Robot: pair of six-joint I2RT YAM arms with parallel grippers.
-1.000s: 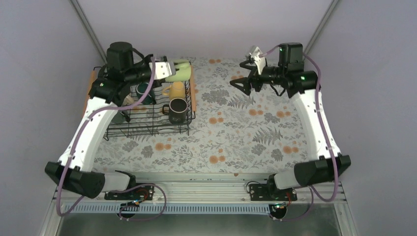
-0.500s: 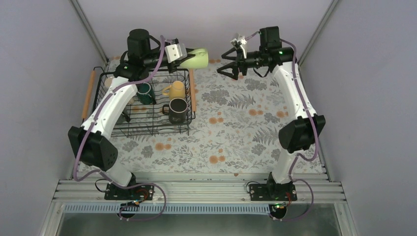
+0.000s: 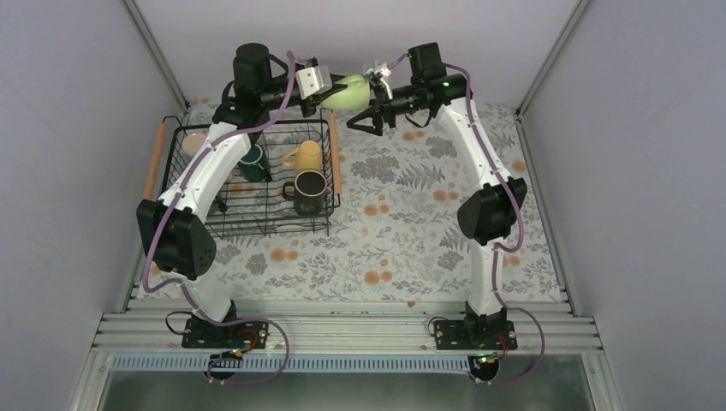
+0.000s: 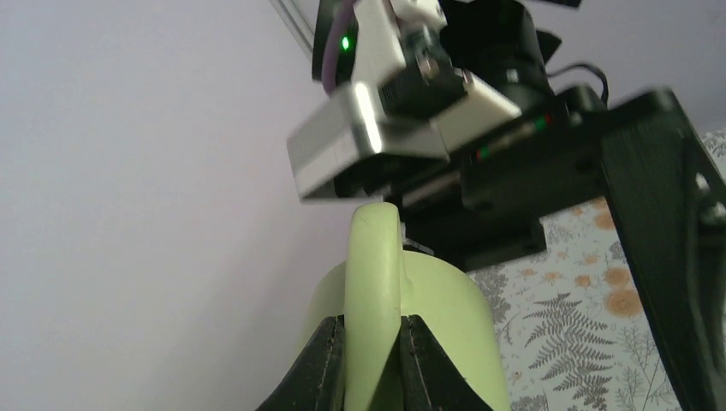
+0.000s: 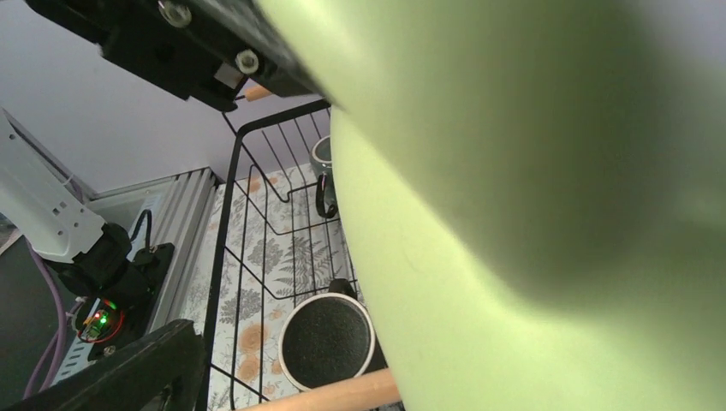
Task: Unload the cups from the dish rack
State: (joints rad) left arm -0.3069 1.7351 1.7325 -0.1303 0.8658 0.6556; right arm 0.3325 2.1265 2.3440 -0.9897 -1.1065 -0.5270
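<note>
My left gripper (image 3: 330, 86) is shut on the handle of the pale green mug (image 3: 349, 92) and holds it in the air past the far right corner of the dish rack (image 3: 257, 232). The left wrist view shows both fingers pinching the handle (image 4: 374, 282). My right gripper (image 3: 366, 103) is open, its fingers spread around the mug's free end; the mug (image 5: 531, 214) fills the right half of the right wrist view, with one finger (image 5: 128, 368) at the lower left. In the rack stand a dark teal mug (image 3: 251, 161), a yellow mug (image 3: 306, 156), a black mug (image 3: 310, 193) and a cream one (image 3: 195, 143).
The rack has wooden rod handles on the left (image 3: 154, 163) and right (image 3: 336, 161). The floral tablecloth (image 3: 428, 223) spreads to the right of the rack. Grey walls close in on the back and sides. The left arm crosses above the rack's left half.
The left gripper has carried the pale green mug to the right and toward the back, out past the rack. The right arm has swung left and its open gripper has closed in on the mug.
</note>
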